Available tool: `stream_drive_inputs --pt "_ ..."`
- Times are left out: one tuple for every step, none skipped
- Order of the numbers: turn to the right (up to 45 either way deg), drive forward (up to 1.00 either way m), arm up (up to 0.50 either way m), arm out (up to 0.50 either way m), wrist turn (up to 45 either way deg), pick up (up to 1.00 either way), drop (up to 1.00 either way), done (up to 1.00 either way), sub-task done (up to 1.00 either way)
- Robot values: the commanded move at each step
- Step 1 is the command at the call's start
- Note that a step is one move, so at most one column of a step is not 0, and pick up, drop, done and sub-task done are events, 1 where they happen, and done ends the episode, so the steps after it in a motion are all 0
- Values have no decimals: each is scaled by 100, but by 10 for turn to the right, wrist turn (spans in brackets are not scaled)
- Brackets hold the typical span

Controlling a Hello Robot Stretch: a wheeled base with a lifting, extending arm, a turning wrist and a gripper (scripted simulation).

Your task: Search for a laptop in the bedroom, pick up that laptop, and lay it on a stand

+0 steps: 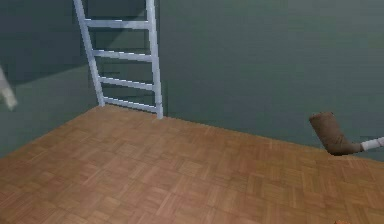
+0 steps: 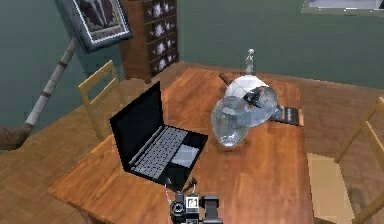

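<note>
In the arm side view, an open black laptop (image 2: 153, 138) lies on a wooden table (image 2: 255, 175), left of the table's middle, with its screen raised. The gripper (image 2: 184, 191) shows at the bottom edge, its thin fingers close to the laptop's near corner, beside two white squares with black marks (image 2: 197, 208). Because the laptop lies right at its far end, I cannot tell whether it holds anything.
On the table stand a rounded glass-and-metal object (image 2: 243, 112), a small bottle (image 2: 250, 60) and a dark flat item (image 2: 289, 116). Wooden chairs (image 2: 99, 86) (image 2: 352, 165) flank it. A brown cabinet (image 2: 152, 35), a framed picture (image 2: 98, 20) and a leaning pole (image 2: 48, 92) lie beyond. A pale blue ladder (image 1: 124, 55) leans on the wall.
</note>
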Motion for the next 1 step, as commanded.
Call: stream_drive_inputs --pt "0 0 0 0 0 100 0 0 0"
